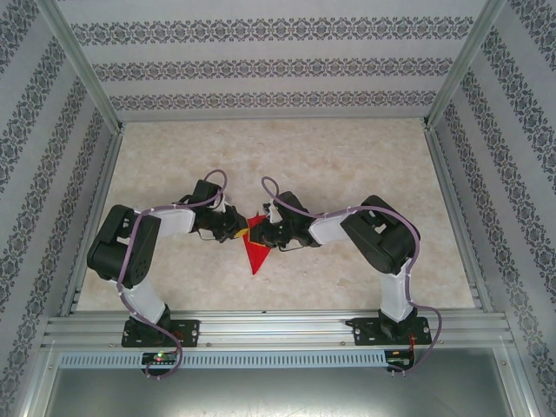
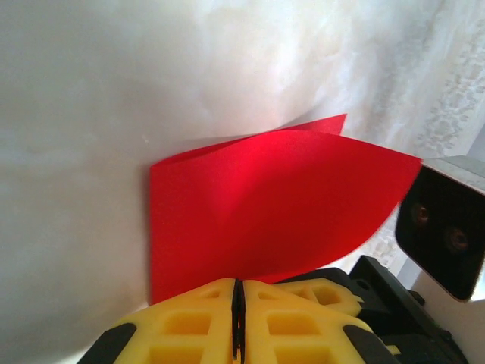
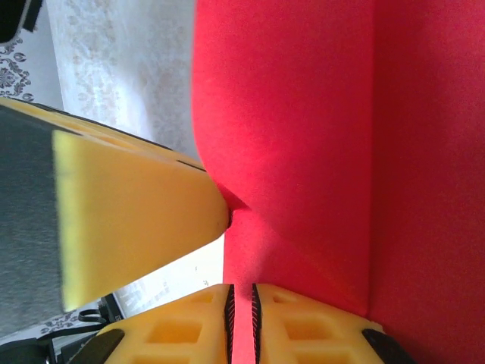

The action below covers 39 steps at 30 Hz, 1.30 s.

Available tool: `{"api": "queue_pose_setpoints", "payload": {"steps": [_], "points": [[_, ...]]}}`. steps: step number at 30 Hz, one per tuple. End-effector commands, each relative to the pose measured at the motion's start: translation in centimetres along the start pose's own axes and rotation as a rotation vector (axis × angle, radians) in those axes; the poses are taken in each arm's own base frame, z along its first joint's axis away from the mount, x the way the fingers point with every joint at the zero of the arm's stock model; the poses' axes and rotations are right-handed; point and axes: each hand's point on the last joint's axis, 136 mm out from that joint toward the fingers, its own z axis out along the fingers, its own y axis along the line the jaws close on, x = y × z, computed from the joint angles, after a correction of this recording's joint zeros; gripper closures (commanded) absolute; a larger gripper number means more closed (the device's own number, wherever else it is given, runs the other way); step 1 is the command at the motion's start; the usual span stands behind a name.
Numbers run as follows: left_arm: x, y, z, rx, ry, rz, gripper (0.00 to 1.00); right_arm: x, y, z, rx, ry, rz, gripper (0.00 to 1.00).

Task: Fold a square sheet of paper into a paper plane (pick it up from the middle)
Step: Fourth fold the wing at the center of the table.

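Observation:
The sheet of paper point(image 1: 254, 254) is bright red and folded, lying under both grippers on the table's middle with a pointed tip toward the near edge. My left gripper point(image 1: 241, 229) has come in from the left. In the left wrist view its yellow jaws point(image 2: 237, 292) are pressed together at the lower edge of the curved paper point(image 2: 265, 205). My right gripper point(image 1: 268, 234) is part open at the paper point(image 3: 303, 114); in the right wrist view point(image 3: 241, 303) a red strip runs down between its pads. One left finger point(image 3: 136, 205) meets the paper at a small pucker.
The pale marbled table point(image 1: 347, 165) is boxed in by patterned walls point(image 1: 261, 65). An aluminium rail point(image 1: 278, 330) along the near edge carries both arm bases. Part of the right gripper's black body point(image 2: 443, 227) sits close on the right in the left wrist view.

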Motion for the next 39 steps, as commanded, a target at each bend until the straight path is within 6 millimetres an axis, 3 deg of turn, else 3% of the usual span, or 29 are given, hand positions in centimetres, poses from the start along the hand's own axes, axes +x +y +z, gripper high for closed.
{"api": "queue_pose_setpoints", "payload": {"steps": [1, 7, 12, 21, 28, 33, 39], "points": [[1.0, 2.3, 1.0, -0.083, 0.028, -0.012, 0.89, 2.9, -5.9, 0.4, 0.193, 0.044, 0.113, 0.82], [1.3, 4.6, 1.6, -0.163, 0.045, -0.026, 0.91, 2.9, -5.4, 0.5, 0.186, 0.042, 0.112, 0.82], [1.2, 5.4, 0.8, -0.22, 0.018, -0.005, 0.9, 2.9, -5.0, 0.5, 0.183, 0.054, 0.098, 0.82], [-0.5, 2.7, 1.1, -0.179, 0.031, 0.091, 0.87, 3.5, -5.5, 0.6, 0.287, -0.037, 0.191, 0.85], [-0.9, 0.5, -2.5, -0.21, -0.06, 0.139, 0.73, 2.9, -6.4, 0.0, 0.304, -0.129, 0.281, 0.85], [1.7, 0.2, -5.1, -0.162, -0.099, 0.115, 0.65, 3.4, -7.3, 0.4, 0.294, -0.128, 0.318, 0.85], [7.1, 1.8, -4.5, -0.08, -0.02, 0.057, 0.65, 3.4, -7.2, 0.5, 0.297, -0.116, 0.31, 0.85]]}}
